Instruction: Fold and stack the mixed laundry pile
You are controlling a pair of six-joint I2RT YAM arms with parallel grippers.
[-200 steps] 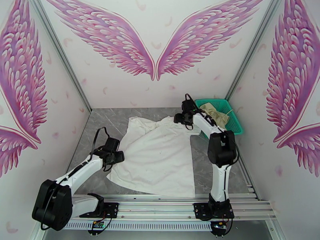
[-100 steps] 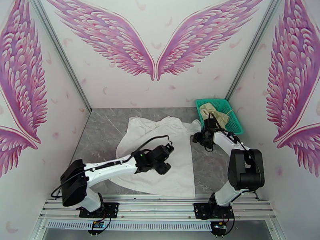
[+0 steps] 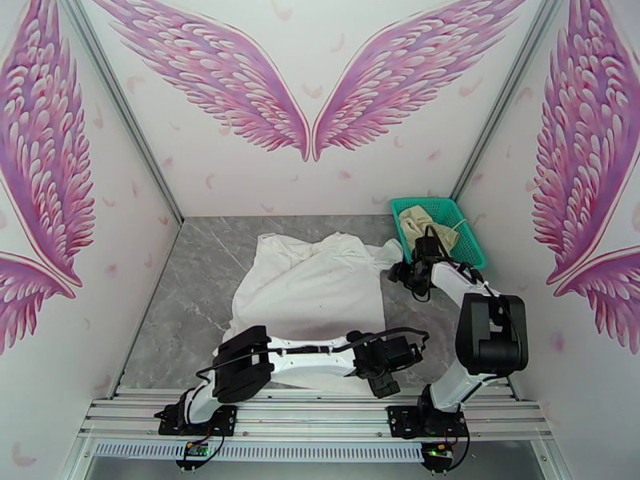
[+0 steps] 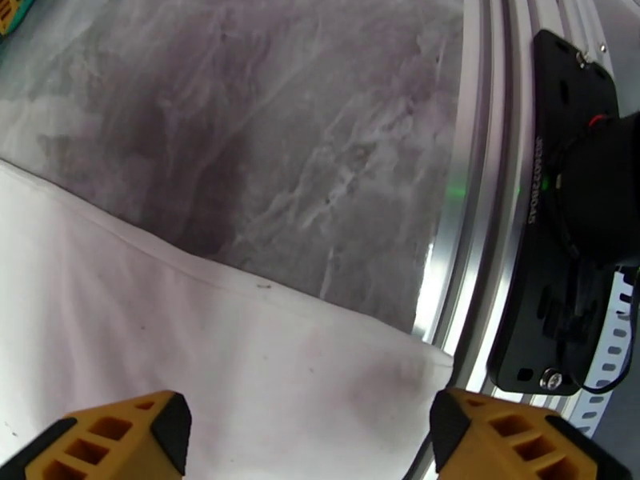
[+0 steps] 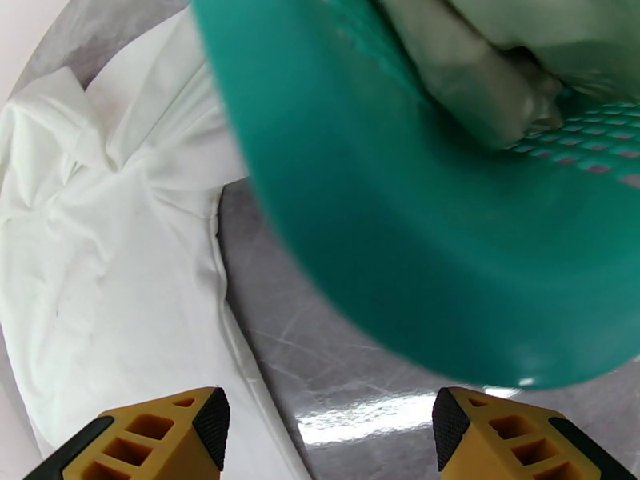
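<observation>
I am looking at the white shirt [image 3: 308, 302], which is lying spread out on the grey marbled counter [image 3: 192, 274], collar end bunched toward the back wall and hem running along the near edge. My left arm is reaching low across that hem from its base, so the left tool [image 3: 384, 370] is sitting over the shirt's near right corner, just beside the metal rail [image 3: 320, 410]. Through the left wrist camera I am seeing that tool [image 4: 308, 430] released, its yellow fingers [image 4: 120, 442] standing wide apart with nothing between them. The shirt [image 4: 160, 330] corner is lying flat below them against the counter [image 4: 304, 114] and next to the rail [image 4: 472, 154]; I cannot tell whether the fingertips are touching the cloth. Further right, the right tool [image 3: 404, 275] is hovering by the shirt's right sleeve, close to the near left corner of the green basket [image 3: 472, 250]. Its wrist camera is showing it [image 5: 324, 426] released too, the fingers [image 5: 168, 438] spread over bare counter [image 5: 320, 338], with the shirt [image 5: 104, 234] at the left and the basket [image 5: 400, 234] wall looming close ahead. The cream garment [image 3: 424, 226] is lying crumpled inside the basket in the far right corner, and I am seeing its folds [image 5: 472, 82] over the rim.
</observation>
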